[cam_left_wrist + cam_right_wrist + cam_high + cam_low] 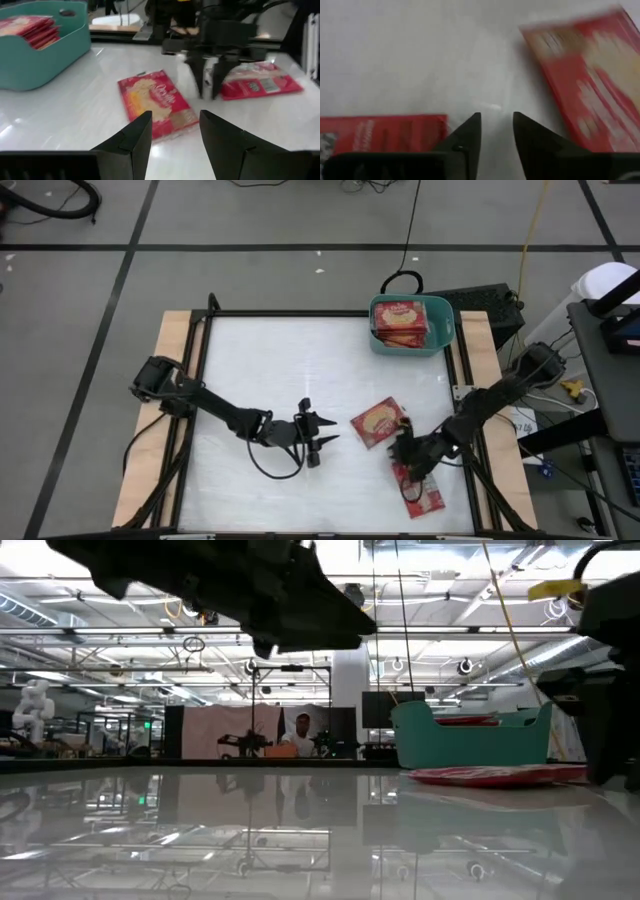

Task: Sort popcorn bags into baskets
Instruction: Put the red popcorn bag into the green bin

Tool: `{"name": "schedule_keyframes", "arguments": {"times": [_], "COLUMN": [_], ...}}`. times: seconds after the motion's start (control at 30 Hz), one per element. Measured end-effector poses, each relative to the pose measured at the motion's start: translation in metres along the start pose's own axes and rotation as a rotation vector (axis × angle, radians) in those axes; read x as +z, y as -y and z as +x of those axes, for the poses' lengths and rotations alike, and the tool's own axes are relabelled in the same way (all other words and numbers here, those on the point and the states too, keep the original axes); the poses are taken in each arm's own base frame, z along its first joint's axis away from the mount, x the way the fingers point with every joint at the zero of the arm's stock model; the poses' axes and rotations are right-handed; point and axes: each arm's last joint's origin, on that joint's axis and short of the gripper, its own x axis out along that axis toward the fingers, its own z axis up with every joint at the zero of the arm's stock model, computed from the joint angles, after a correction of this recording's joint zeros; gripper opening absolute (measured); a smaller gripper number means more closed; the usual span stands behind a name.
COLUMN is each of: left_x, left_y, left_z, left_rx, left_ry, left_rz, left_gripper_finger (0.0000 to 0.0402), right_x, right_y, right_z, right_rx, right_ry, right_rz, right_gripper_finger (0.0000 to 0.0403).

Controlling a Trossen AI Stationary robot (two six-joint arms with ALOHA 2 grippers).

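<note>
One popcorn bag (pixel 378 423) lies flat on the white table with its yellow picture face up; it also shows in the left wrist view (pixel 155 102). A second bag (pixel 420 488) lies flat near the front right, printed panel up (pixel 260 82). More bags lie in the teal basket (pixel 440 330) at the far right. My right gripper (pixel 403 448) points down between the two loose bags, its fingers a little apart and empty (pixel 496 132). My left gripper (pixel 318 435) is open and empty, left of the first bag (pixel 175 135).
A black box (pixel 490 305) stands off the table behind the basket. The table's black frame rails (pixel 455 395) run along its sides. The white tabletop (pixel 270 370) spreads to the left and the middle. A person shows far off in the room (pixel 302 730).
</note>
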Motion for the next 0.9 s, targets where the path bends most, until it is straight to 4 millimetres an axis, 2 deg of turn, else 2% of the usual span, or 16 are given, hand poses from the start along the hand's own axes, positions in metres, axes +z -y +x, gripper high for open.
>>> {"name": "schedule_keyframes", "arguments": {"times": [0.2,0.43,0.63,0.77,0.9], "left_x": [-0.009,-0.002,-0.014,-0.026,-0.032], "left_y": [0.002,0.01,0.0,-0.01,-0.017], "left_z": [0.021,0.073,0.11,0.119,0.119], "left_rx": [-0.004,0.009,0.064,0.093,0.117], "left_ry": [0.031,-0.071,-0.207,-0.27,-0.326], "left_rz": [-0.01,0.055,0.051,0.019,0.001], "left_gripper_finger": [0.017,0.017,0.017,0.017,0.017], "right_x": [-0.019,-0.033,-0.038,-0.036,-0.035], "right_y": [0.003,0.012,0.017,0.019,0.02], "right_z": [-0.023,-0.033,-0.036,-0.036,-0.036], "right_rx": [-0.118,-0.223,-0.302,-0.368,-0.406], "right_ry": [-0.106,-0.202,-0.226,-0.167,-0.133], "right_rz": [0.113,0.172,0.183,0.14,0.086], "right_gripper_finger": [0.0137,0.0144,0.0144,0.0144,0.0144]}}
